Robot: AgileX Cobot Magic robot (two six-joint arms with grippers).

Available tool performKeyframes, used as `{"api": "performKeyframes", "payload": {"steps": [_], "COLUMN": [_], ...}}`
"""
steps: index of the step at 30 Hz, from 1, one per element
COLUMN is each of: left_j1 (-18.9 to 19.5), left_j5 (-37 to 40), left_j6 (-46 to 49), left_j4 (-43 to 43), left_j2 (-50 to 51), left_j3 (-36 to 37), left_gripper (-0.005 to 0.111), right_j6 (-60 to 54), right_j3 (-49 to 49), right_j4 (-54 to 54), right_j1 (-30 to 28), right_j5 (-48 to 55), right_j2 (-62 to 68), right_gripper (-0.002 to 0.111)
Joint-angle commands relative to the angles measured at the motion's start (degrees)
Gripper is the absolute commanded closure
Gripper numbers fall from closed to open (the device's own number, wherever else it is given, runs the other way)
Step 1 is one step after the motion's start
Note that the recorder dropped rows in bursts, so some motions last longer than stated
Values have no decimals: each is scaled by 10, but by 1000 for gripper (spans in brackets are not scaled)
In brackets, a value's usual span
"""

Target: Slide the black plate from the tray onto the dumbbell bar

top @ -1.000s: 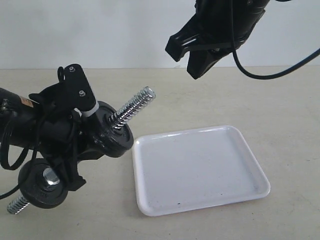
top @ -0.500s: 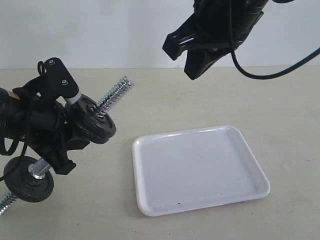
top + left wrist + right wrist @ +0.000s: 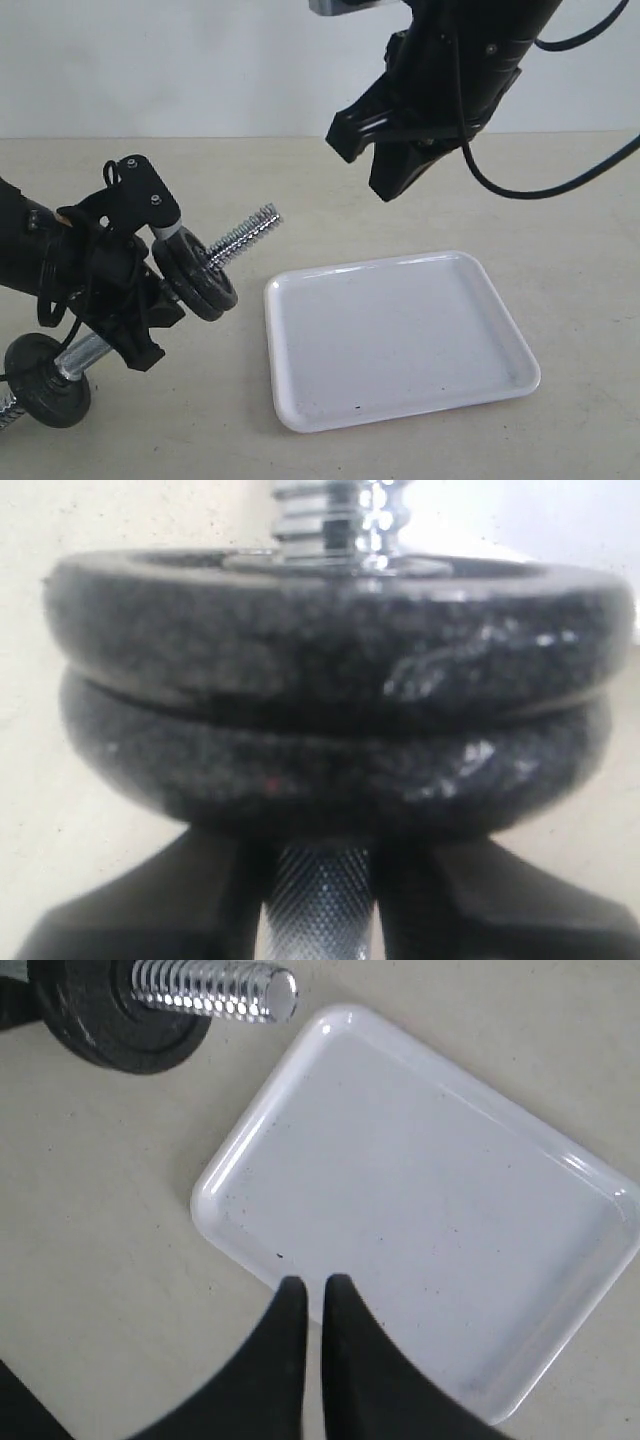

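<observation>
The left gripper [image 3: 150,268] and right gripper [image 3: 366,168] were matte black and angular, trailing black cables [image 3: 530,196], with screws [image 3: 131,162] dotting the left finger.

Up close on the left wrist, the black plate [image 3: 300,630] and the disc stacked against it [image 3: 300,770] swim in blur, and the dumbbell bar [image 3: 335,520] is clipped by the frame edge. Exterior: the bar's tail runs off at eight o'clock, its middle lost behind the left gripper [image 3: 150,290]; the right arm [image 3: 470,60] exits at one o'clock.

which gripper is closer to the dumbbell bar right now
Left. The left gripper clamps the dumbbell bar; the right gripper hangs above the tray, well clear of it.
</observation>
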Motion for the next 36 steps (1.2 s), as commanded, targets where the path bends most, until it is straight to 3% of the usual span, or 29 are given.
{"api": "performKeyframes", "payload": {"steps": [1, 36], "left_j1": [0, 0], "left_j5": [-82, -155], "left_j6": [-7, -61], "left_j4": [-36, -36], "left_j2": [-28, 46], "left_j3": [-26, -26], "left_gripper": [102, 102], "right_j6": [-7, -32], "right_j3": [25, 84], "right_j4": [1, 62], "right_j1": [-1, -1], "right_j5": [1, -19], "right_j2": [-1, -1], "right_gripper": [108, 108]}}
